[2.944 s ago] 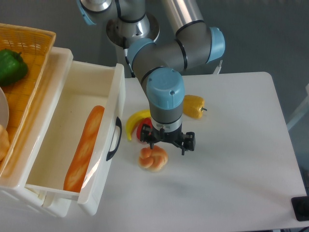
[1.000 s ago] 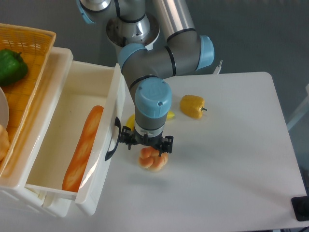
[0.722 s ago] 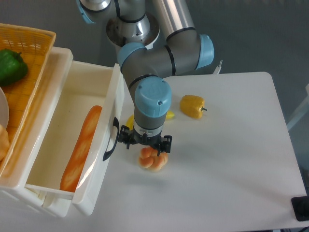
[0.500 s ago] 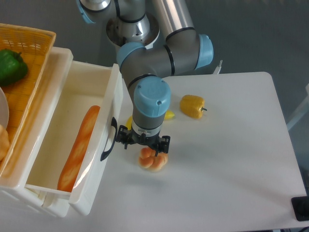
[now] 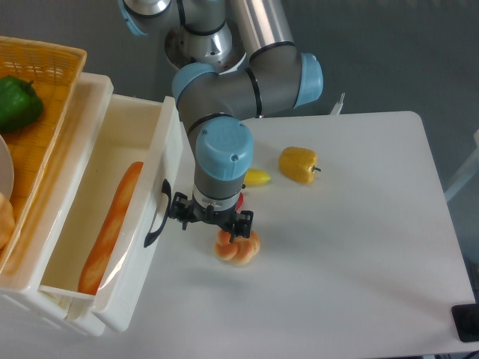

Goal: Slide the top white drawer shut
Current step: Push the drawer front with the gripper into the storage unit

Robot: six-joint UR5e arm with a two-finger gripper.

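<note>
On the white table (image 5: 359, 247), just right of the cabinet, a round orange bun (image 5: 238, 248) lies under the arm's (image 5: 247, 75) wrist. Behind it a red thing (image 5: 239, 200) peeks out, mostly hidden by the wrist. A banana (image 5: 257, 177) shows as a yellow tip past the wrist, and a yellow pepper (image 5: 299, 164) lies a little further right, apart from the rest. At the far left an orange basket (image 5: 45, 67) sits on top of the cabinet with a green pepper (image 5: 16, 103) in it.

The drawer (image 5: 112, 224) stands part way out of the cabinet toward the table, its front panel tilted in view, and a long baguette (image 5: 110, 228) lies lengthwise inside. The dark handle (image 5: 156, 222) curves off the front. The gripper (image 5: 210, 222) hangs low just beside that front, its left side right at the handle; whether it touches I cannot tell. Nothing lies between it and the drawer front. Its fingers stand spread apart, and I see nothing held between them; the bun sits just below and to the right of it.

By count: one drawer, one handle in view, one baguette, one bun, one banana, two peppers, one basket.
</note>
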